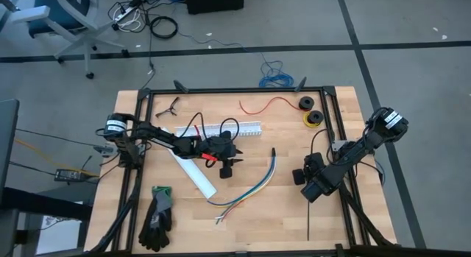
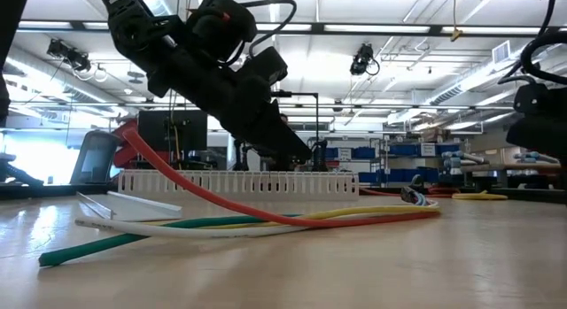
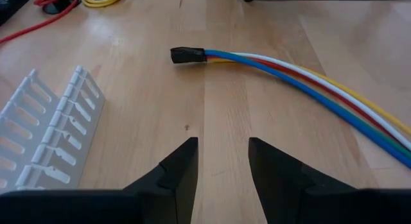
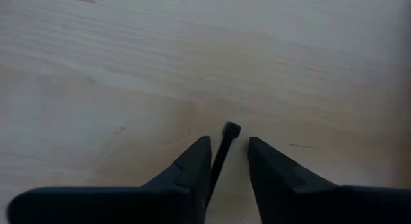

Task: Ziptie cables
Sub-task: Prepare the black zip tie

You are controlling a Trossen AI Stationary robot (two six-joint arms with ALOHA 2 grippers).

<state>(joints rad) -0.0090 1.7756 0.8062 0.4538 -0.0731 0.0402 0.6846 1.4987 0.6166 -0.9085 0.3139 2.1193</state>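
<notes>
The cables (image 1: 246, 189), a loose bundle of blue, white, red, yellow and green wires, lie on the wooden table; their dark-sleeved end (image 3: 187, 55) points toward the far edge. My left gripper (image 3: 223, 150) hovers open at mid-table (image 1: 227, 167), short of that sleeved end, with nothing between its fingers. My right gripper (image 4: 229, 150) points steeply down near the table's right edge (image 1: 313, 191). It is open, with a thin black zip tie (image 4: 221, 153) running between its fingers and the tie's head (image 4: 231, 129) just past the tips. My right gripper stands from above over the zip tie's head end. The strap (image 4: 217, 166) runs close along the inner side of one finger (image 4: 196, 163), clear of the other. Whether the finger touches it, I cannot tell. The tie looks to lie on the table.
A white slotted channel (image 1: 221, 130) and its flat white cover (image 1: 193, 172) lie left of the cables. Black gloves (image 1: 157, 213) sit near the front left. A thin red wire (image 1: 268, 104), a black roll (image 1: 305, 102) and a yellow roll (image 1: 314, 118) are at the far right.
</notes>
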